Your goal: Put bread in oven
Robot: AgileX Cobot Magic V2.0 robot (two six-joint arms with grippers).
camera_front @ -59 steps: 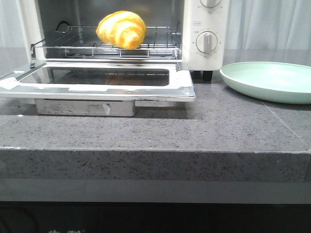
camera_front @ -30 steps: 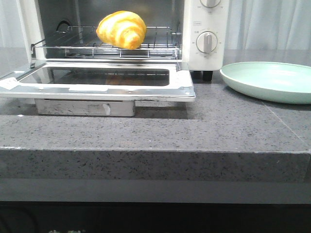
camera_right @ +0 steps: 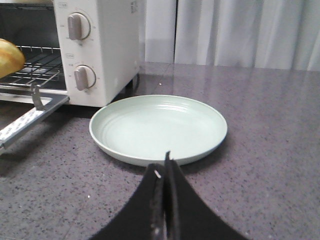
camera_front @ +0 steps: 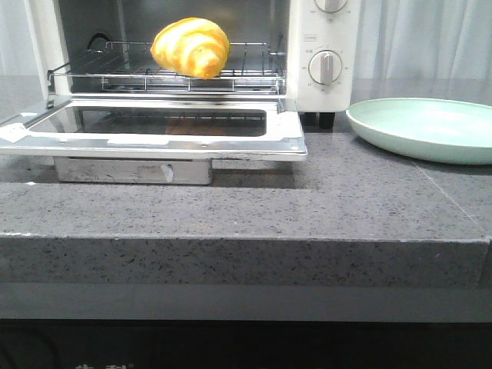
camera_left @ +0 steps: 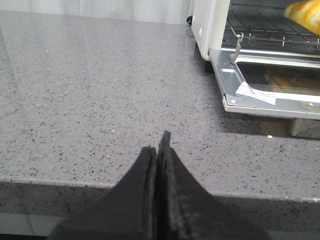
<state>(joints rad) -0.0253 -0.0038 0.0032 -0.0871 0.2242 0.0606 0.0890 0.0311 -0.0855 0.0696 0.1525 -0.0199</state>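
Note:
The bread point(camera_front: 191, 47), golden-yellow with orange-brown stripes, lies on the wire rack point(camera_front: 246, 68) inside the white oven point(camera_front: 323, 46). The oven door point(camera_front: 154, 131) is folded down flat. A corner of the bread also shows in the left wrist view point(camera_left: 304, 11) and in the right wrist view point(camera_right: 9, 56). My left gripper point(camera_left: 159, 145) is shut and empty, low over the counter to the left of the oven. My right gripper point(camera_right: 164, 165) is shut and empty, just in front of the plate. Neither gripper shows in the front view.
A pale green plate point(camera_front: 423, 127), empty, sits on the grey stone counter point(camera_front: 307, 207) right of the oven; it also shows in the right wrist view point(camera_right: 158, 127). The open door overhangs a metal block point(camera_front: 134, 171). White curtains hang behind.
The front view has shifted a few pixels; nothing on the counter has visibly moved.

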